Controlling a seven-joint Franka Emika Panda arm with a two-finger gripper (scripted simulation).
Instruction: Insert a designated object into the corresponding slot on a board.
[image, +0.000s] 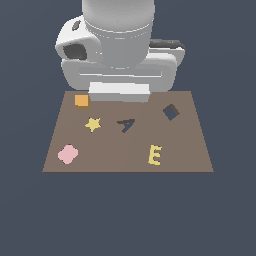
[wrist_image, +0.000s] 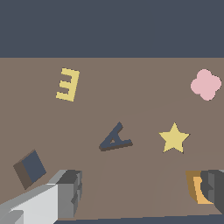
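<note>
The orange square block lies on the brown board near its far corner on the exterior view's left. The slot is a dark diamond-turned square cutout on the far side toward the exterior view's right. In the wrist view my gripper is open, its grey fingers spread wide above the board's far edge. One dark finger covers part of the orange block, and the slot lies just beyond the other finger. Nothing is held.
On the board are a yellow star, a pink rounded blob, a yellow letter E and a dark A-shaped cutout. The white arm body looms over the board's far edge.
</note>
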